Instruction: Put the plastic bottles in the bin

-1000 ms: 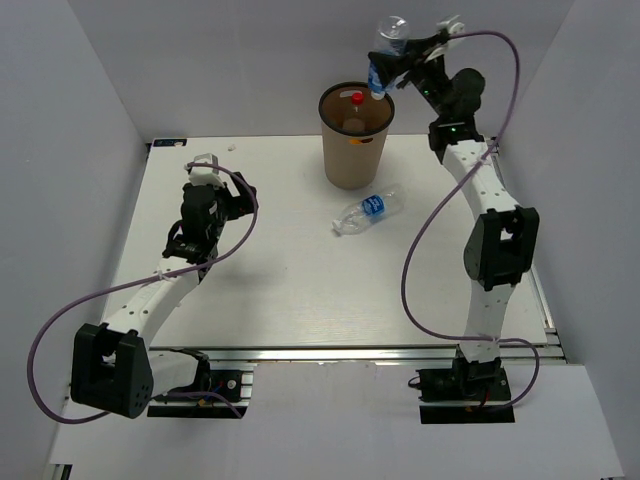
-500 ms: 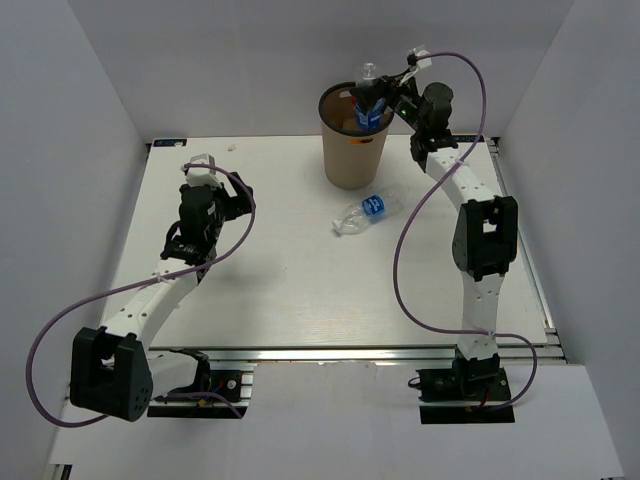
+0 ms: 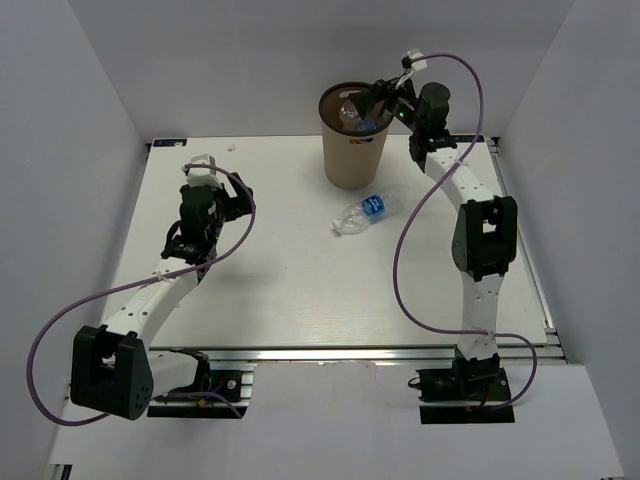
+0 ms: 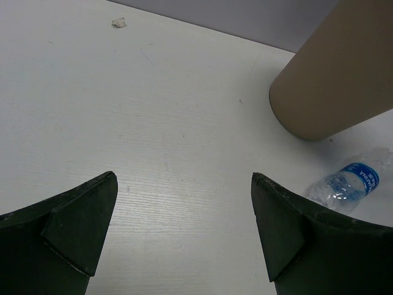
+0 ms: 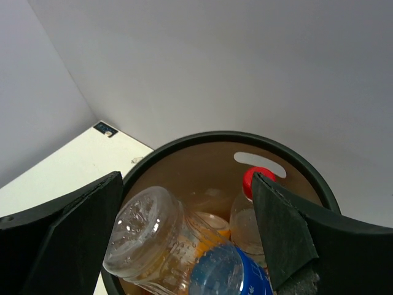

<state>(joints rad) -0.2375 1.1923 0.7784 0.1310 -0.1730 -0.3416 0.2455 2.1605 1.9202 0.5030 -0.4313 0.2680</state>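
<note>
the right gripper (image 3: 383,100) is held over the mouth of the tall tan round bin (image 3: 350,160), jaws spread and empty, so a clear plastic bottle (image 5: 147,236) is left lying inside beside a red-capped bottle (image 5: 256,181). a blue-labelled clear bottle (image 3: 366,211) is seen lying on the white table (image 3: 280,290) near the bin. the left gripper (image 4: 184,181) is kept wide open, facing it.

A white table (image 3: 280,290) with a faint wood grain sits in a plain booth. A pale grey back wall (image 3: 250,60), a left wall (image 3: 60,200) and a right wall (image 3: 590,200) close in around it. An aluminium rail (image 3: 330,352) runs along the near edge. A small pale scrap (image 4: 118,23) lies by the far left corner. The light is soft and even, and shadows are faint.
</note>
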